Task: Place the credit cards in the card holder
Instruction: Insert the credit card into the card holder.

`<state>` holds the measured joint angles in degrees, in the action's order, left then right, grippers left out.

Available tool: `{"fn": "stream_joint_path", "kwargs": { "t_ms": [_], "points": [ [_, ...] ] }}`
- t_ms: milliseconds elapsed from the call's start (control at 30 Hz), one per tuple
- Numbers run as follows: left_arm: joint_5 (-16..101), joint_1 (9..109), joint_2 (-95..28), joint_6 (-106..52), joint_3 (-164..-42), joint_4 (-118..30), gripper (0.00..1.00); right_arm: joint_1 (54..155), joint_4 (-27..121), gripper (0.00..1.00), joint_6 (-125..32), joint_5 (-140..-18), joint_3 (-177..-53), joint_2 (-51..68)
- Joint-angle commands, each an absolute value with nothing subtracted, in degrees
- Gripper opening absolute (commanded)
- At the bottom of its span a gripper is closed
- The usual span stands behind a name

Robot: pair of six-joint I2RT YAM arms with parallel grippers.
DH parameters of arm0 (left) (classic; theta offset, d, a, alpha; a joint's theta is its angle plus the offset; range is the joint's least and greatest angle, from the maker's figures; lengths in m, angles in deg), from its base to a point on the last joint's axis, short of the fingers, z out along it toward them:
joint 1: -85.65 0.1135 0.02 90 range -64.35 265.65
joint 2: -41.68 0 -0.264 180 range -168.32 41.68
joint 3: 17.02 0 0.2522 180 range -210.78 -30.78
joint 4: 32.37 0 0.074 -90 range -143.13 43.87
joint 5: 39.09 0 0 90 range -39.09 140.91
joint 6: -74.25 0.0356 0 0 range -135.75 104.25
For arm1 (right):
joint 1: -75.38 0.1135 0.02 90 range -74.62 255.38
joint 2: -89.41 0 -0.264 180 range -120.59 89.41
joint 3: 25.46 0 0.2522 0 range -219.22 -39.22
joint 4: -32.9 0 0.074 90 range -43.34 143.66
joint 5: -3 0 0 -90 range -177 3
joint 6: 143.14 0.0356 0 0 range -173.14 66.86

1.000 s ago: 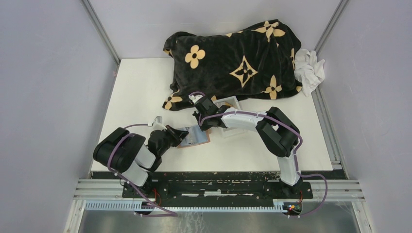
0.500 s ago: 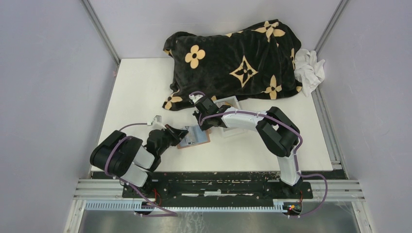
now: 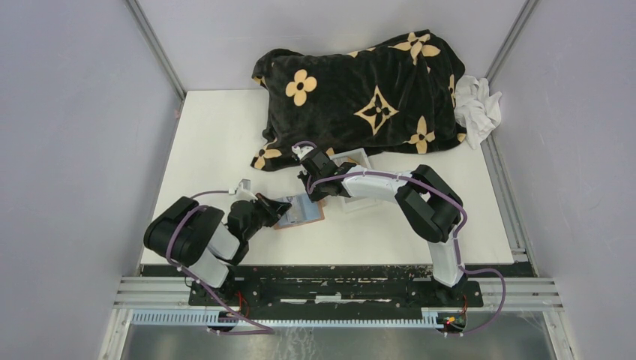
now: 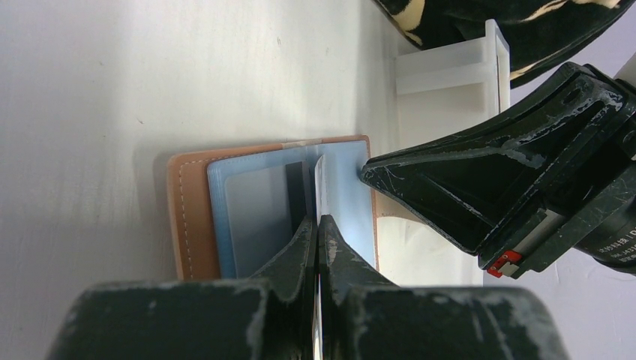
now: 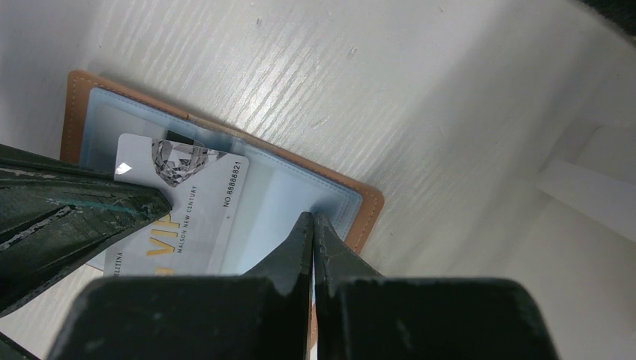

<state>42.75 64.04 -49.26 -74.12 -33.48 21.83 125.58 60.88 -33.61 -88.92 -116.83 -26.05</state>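
Note:
The brown leather card holder (image 3: 309, 216) lies open on the table, its pale blue sleeves up; it also shows in the left wrist view (image 4: 187, 217) and the right wrist view (image 5: 367, 201). My left gripper (image 3: 279, 208) is shut on a grey-silver credit card (image 5: 196, 206) printed "VIP", seen edge-on in the left wrist view (image 4: 318, 176), with its far end over the holder's sleeves. My right gripper (image 5: 313, 219) is shut, its tips resting on the blue sleeve near the holder's corner. It stands just right of the card in the left wrist view (image 4: 517, 176).
A white plastic tray (image 3: 352, 181) sits just right of the right gripper, also in the left wrist view (image 4: 457, 75). A black blanket (image 3: 360, 97) with tan flowers covers the table's back. A white cloth (image 3: 477, 105) lies at the back right.
The left arm's elbow shifted slightly and came back. The grippers, the card and the card holder stay where they were.

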Motion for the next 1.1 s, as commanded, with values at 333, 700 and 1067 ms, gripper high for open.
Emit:
{"fn": "stream_joint_path", "kwargs": {
  "t_ms": [333,700,1067],
  "points": [
    [41.95,63.37,-54.37,-74.17,-33.94,26.16,0.03,125.52,59.23,0.01,-33.10,-88.23,-116.11,-26.54],
    [44.13,60.41,-57.70,-75.69,-35.62,28.05,0.03,125.54,59.14,0.01,-32.93,-87.98,-115.85,-26.32],
    [49.47,54.67,-60.28,-76.07,-38.95,23.94,0.05,125.53,59.49,0.01,-33.07,-88.25,-115.49,-25.37]
  ]
}}
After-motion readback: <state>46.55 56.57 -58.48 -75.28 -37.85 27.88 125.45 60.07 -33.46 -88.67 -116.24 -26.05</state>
